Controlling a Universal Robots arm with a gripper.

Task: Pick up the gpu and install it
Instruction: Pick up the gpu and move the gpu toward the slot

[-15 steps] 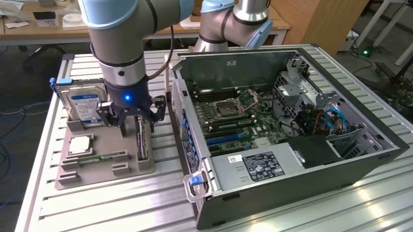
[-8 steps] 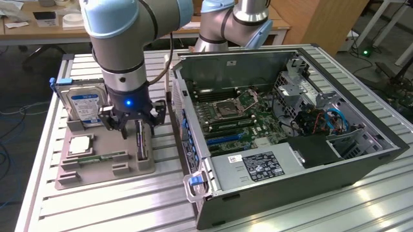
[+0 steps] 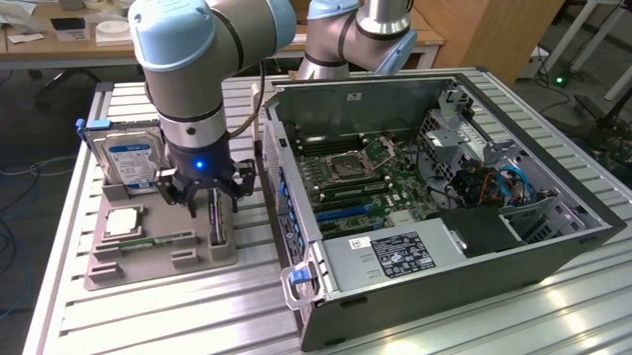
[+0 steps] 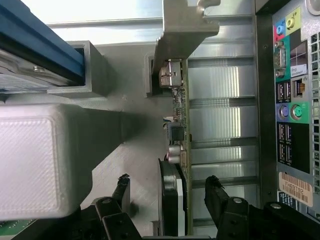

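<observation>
Black gripper straddles the upright gpu, jaws wide, not touching.

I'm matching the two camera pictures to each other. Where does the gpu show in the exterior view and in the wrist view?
Exterior view: the gpu stands on edge in the gray holder, directly under the gripper, toward that view's left.
Wrist view: the gpu is seen edge-on, running between the fingers of the open gripper.
Shared landmark: the computer case, whose port panel faces the card in the wrist view.
</observation>
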